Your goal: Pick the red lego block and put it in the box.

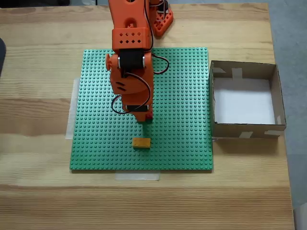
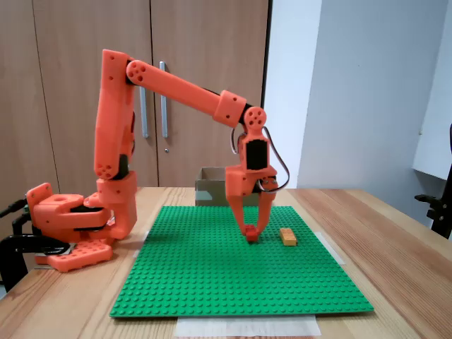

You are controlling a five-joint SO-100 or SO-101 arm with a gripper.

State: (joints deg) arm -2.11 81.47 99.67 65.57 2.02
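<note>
Red lego block (image 2: 251, 232): small, bright red, sitting on the green baseplate (image 2: 212, 282). In the side-on fixed view only a low red lump shows between my fingertips; studs too small to make out. In the top-down fixed view just a sliver of red (image 1: 151, 116) shows at the 3 o'clock edge of my wrist housing; the rest is hidden under my arm.

Position: the block sits right at my end effector (image 2: 250, 227), between the two fingers, still down on the baseplate. In the top-down view that places it near the plate's centre, slightly toward 6 o'clock.

End effector: fingers point straight down, spread to a narrow V that closes around the block. The tips are at the block's sides and press on it. In the top-down view my end effector (image 1: 144, 125) shows as a thin tip below the wrist.

Orange-yellow brick (image 1: 141, 143): lies on the baseplate just past my fingertip toward 6 o'clock in the top-down view, apart from the red block.

Box (image 1: 278, 103): brown cardboard, white bottom, pale tape patches, on the wooden surface (image 1: 38, 201), touching the baseplate's 3 o'clock edge, well apart from the block.
</note>
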